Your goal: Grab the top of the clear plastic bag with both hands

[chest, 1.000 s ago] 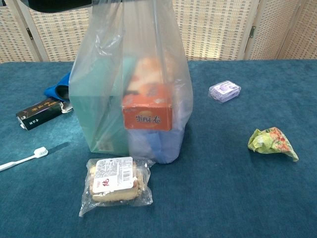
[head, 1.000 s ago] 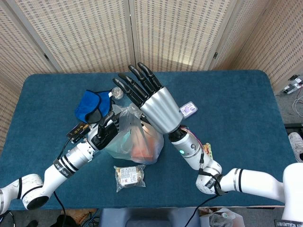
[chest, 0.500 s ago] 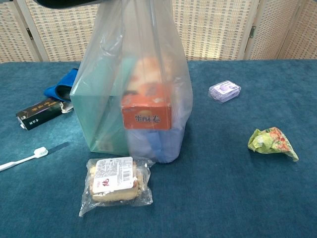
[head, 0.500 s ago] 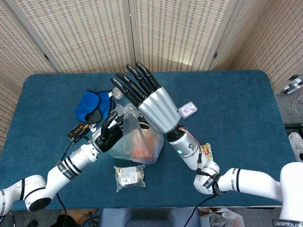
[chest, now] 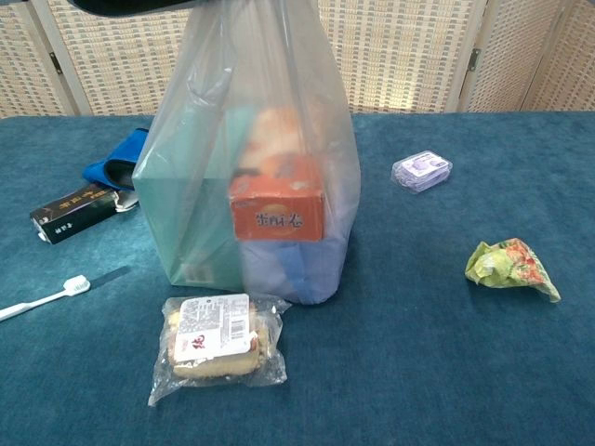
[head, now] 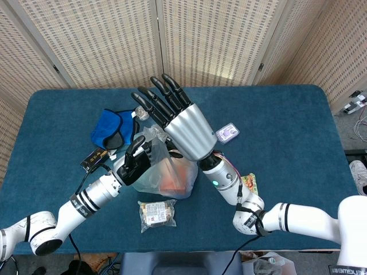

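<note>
The clear plastic bag stands upright mid-table, stretched taut upward, with an orange box, a teal box and a blue item inside. In the head view my left hand grips the top of the bag on its left side, fingers curled into the plastic. My right hand hovers above the bag's right side, palm down and fingers spread wide, holding nothing. It hides part of the bag's mouth. A dark edge of a hand shows at the top of the chest view.
A wrapped bread pack lies just in front of the bag. To its left are a blue cloth, a black box and a toothbrush. A purple case and a green wrapper lie right.
My left hand has slid a little right and nearer along the bag top. My right hand has drifted slightly left, still spread. The bag has shifted slightly.
</note>
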Available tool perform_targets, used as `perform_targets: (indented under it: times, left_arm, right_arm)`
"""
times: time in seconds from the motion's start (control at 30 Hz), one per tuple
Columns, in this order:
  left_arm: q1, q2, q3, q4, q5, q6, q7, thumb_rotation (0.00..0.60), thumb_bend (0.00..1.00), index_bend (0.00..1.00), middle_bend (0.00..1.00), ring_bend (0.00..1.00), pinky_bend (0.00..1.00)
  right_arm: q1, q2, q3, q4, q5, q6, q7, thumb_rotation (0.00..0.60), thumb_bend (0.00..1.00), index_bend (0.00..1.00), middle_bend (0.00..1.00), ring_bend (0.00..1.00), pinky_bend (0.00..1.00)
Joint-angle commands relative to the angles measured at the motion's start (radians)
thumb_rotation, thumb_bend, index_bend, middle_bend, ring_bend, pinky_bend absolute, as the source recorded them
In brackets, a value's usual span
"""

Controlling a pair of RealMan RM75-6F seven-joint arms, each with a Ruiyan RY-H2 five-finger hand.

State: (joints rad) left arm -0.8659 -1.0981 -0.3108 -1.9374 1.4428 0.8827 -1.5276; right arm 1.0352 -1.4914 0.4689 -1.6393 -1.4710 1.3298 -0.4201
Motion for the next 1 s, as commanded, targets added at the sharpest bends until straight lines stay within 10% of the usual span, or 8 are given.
perform_targets:
  times: [0.03,1.0]
  left_arm:
    - [-0.002,-0.005,-0.004,-0.001,-0.006,-0.003,-0.005,0.0,0.25,0.14,0.15,0.13,0.16]
    - [0.006,-0.022,-0.044,-0.015,-0.059,-0.023,0.003,0.0,0.25,0.14,0.15,0.13,0.16]
  right_arm:
    - [0.007,-0.008,0.001,0.004,0.002,-0.004,0.0,0.6,0.25,0.01,0.15,0.04,0.09]
    - [0.008,-0.012,-0.023,-0.056,-0.025,0.009,-0.036,0.6,0.22,0.0,0.14,0.04,0.09]
